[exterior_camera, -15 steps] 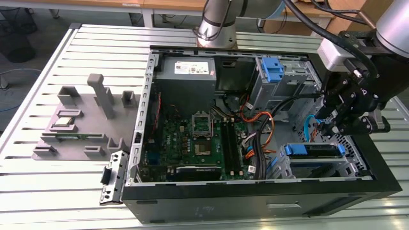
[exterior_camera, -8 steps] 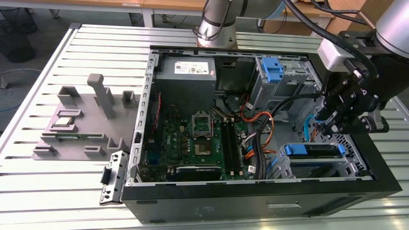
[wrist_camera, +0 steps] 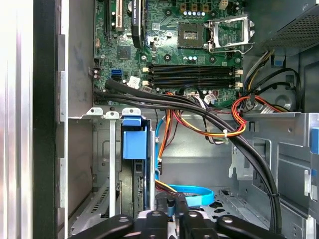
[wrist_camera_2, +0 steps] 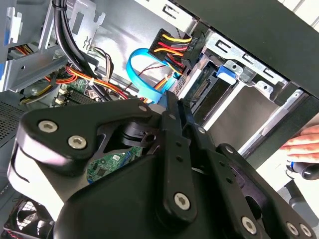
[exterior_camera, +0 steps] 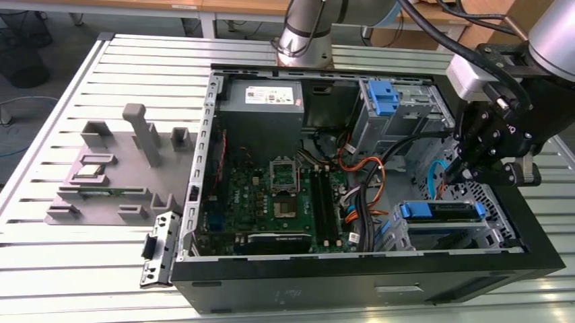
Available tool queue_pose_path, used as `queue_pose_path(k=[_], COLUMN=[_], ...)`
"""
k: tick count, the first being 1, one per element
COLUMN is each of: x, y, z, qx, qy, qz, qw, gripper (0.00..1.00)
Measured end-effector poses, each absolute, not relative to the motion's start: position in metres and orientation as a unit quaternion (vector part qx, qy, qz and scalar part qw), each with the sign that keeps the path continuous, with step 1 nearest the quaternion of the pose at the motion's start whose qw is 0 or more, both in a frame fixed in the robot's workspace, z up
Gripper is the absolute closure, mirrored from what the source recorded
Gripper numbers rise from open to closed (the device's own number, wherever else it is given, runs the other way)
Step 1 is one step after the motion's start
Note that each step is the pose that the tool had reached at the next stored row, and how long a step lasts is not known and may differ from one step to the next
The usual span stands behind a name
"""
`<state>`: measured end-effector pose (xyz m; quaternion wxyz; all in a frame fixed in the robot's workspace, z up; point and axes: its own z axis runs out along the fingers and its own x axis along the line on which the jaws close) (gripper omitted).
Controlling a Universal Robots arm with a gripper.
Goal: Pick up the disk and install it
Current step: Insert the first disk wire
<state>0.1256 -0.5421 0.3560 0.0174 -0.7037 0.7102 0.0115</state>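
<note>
Disk (exterior_camera: 437, 210) sits slotted in the drive cage (exterior_camera: 492, 237) at the corner of the open computer case (exterior_camera: 341, 286), on the exterior view's right, blue rails showing, so pick-up and insertion look done. Can't tell whether it is fully seated or cabled. The gripper (exterior_camera: 456, 169) hangs just above the cage beside the blue data cable (wrist_camera_2: 142, 74). In both wrist views its fingers are slightly apart and still closing, clear of the disk. A person's hand (wrist_camera_2: 304, 144) rests outside the case.
</note>
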Motion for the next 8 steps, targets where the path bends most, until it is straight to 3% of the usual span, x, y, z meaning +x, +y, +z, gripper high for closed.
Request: queue_pose_path(k=[1, 8], x=[0.1256, 0.1255], y=[-0.5421, -0.5421], z=[0.3560, 0.3558], qx=[-0.704, -0.704], qy=[0.710, 0.710], qz=[0.012, 0.011], qw=[0.017, 0.017], gripper=[0.84, 0.84])
